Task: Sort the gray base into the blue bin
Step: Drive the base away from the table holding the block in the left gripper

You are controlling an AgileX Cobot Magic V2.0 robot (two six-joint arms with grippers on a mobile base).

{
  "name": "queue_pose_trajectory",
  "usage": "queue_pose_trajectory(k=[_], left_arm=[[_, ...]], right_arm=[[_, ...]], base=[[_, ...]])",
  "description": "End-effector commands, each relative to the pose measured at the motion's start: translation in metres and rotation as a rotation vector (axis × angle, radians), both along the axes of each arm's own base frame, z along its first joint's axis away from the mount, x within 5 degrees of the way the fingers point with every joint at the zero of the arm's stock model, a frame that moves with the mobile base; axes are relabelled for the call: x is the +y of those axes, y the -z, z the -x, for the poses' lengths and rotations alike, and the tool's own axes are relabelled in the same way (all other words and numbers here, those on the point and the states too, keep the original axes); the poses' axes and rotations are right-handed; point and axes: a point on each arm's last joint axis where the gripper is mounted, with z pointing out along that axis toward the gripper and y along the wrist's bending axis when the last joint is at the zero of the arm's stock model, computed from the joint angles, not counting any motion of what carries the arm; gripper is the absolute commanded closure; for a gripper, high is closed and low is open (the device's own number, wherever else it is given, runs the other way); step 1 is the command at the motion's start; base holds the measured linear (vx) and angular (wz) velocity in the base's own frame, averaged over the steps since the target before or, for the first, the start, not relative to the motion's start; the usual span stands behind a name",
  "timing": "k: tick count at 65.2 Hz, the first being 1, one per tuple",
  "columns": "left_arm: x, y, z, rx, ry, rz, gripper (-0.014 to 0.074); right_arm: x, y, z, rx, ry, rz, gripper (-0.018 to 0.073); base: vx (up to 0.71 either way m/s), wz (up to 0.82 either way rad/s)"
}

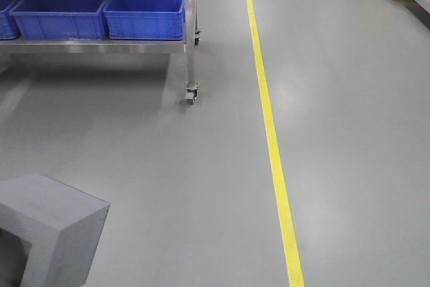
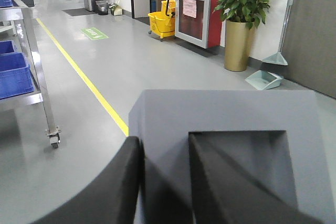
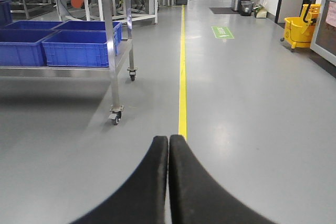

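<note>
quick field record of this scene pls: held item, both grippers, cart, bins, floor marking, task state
held item: gray base, recess facing the left wrist camera
left gripper: shut on the gray base, one finger in the recess, one outside its wall
right gripper: shut, empty
steel cart: on casters, left of the yellow floor line
blue bins: side by side on the cart's lower shelf, apart from the base
task state: base not yet in a bin
</note>
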Motion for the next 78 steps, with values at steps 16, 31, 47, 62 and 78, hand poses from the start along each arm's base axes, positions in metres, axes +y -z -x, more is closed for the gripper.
queue_pose_trajectory(k=[16,31,47,62,78], left_arm=[[0.0009,-0.0188,-0.0002,-0.098,-0.01,0.08,0.0602],[0.0009,-0.0188,-0.0002,-0.098,-0.01,0.08,0.0602],[0.0009,-0.0188,-0.0002,-0.098,-0.01,0.08,0.0602],[0.0009,-0.0188,-0.0002,-0.098,-0.01,0.08,0.0602],[0.0009,-0.0188,-0.0002,-0.098,-0.01,0.08,0.0602]], right_arm=[[0.0001,-0.0025,-0.0002,-0.072,0.0,0.011,0.0568],[0.0001,-0.0025,-0.0002,-0.072,0.0,0.011,0.0568],[0.0001,-0.0025,-0.0002,-0.072,0.0,0.011,0.0568],[0.0001,-0.0025,-0.0002,-0.072,0.0,0.011,0.0568],[0.0001,-0.0025,-0.0002,-0.072,0.0,0.011,0.0568]], base=[[0.43,-0.02],[0.44,-0.02],[0.45,0.02],[0.46,0.09],[0.43,0.08]])
